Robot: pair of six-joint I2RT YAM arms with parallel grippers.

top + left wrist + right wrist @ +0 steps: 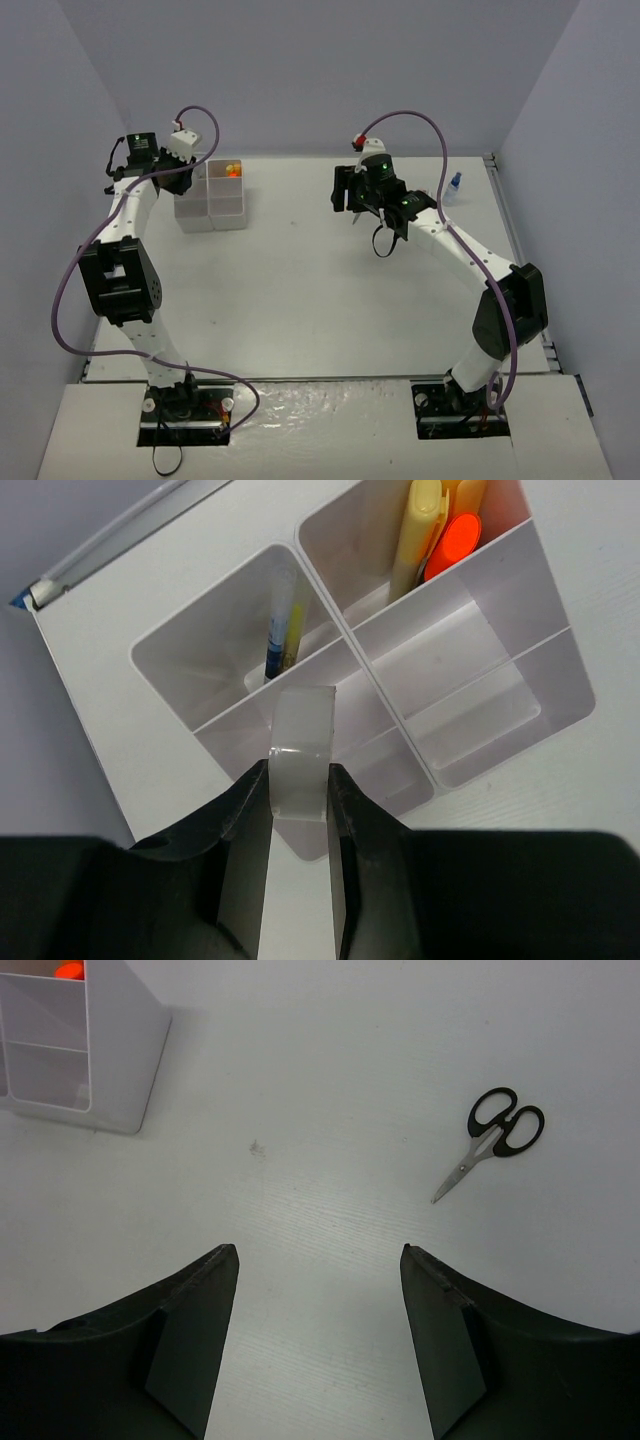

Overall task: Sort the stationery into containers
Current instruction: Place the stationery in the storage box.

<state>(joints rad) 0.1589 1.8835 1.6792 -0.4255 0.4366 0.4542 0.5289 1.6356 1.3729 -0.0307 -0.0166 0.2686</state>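
The clear tape ring (300, 745), a glossy translucent band seen edge-on and standing upright, is pinched at its two flat sides by the left gripper (300, 790), whose dark fingers (248, 805) press against it from either side; it hangs above the white translucent plastic organizer tray (400, 620), over the dividing walls nearest the camera, and which compartment lies under it cannot be told. No writing can be read on the ring. In the tray's far corner compartment a pale yellow stick (420, 530) leans beside an orange-tipped marker (455, 545), both near the top edge of the left wrist view; in the compartment next to it a thin yellowish pencil (292, 630) stands tilted, with a dark blue sliver touching it that is too narrow to identify. From above, the tray (215, 205) sits at the far left of the white table (300, 300), partly covered by the left arm's wrist. The right gripper (318, 1252) hovers with its fingers spread wide and nothing between them, and the black-handled scissors (492, 1145) lie closed and flat on the table well apart from it. A small blue-capped bottle (455, 186) stands near the table's far right edge, any label too small to read
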